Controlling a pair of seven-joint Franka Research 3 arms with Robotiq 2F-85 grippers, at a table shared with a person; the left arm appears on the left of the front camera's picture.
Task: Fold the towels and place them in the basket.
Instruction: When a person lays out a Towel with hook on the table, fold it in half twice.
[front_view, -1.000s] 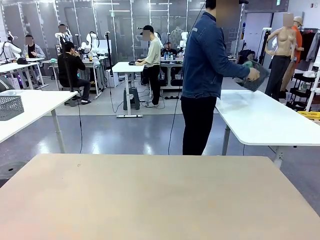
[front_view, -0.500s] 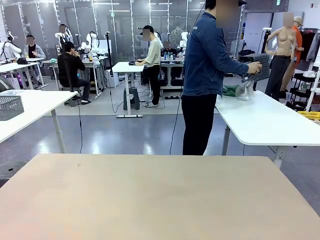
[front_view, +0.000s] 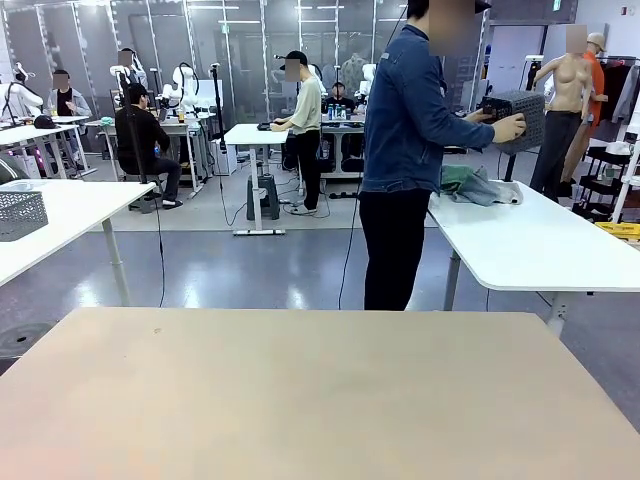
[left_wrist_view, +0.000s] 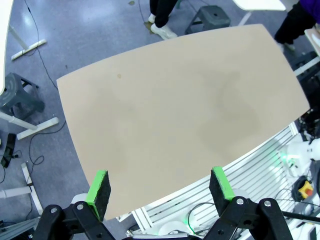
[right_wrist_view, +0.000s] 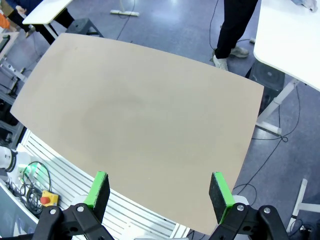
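Front: the person (front_view: 405, 150) stands at a white side table (front_view: 540, 250), well apart from my table (front_view: 300, 400), with the basket (front_view: 515, 108) in hand and the towels (front_view: 478, 186) heaped beside. I judge folding not yet begun; first I need the towels within reach. Left wrist: left gripper (left_wrist_view: 159, 185) hangs over the tan top, jaws wide, holding nothing. Right wrist: right gripper (right_wrist_view: 159, 187) likewise, with grey floor around.

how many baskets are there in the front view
2. A dark basket is held in the person's hand above the right white table; a grey basket sits on the left white table at the picture's edge. More may be hidden farther back.
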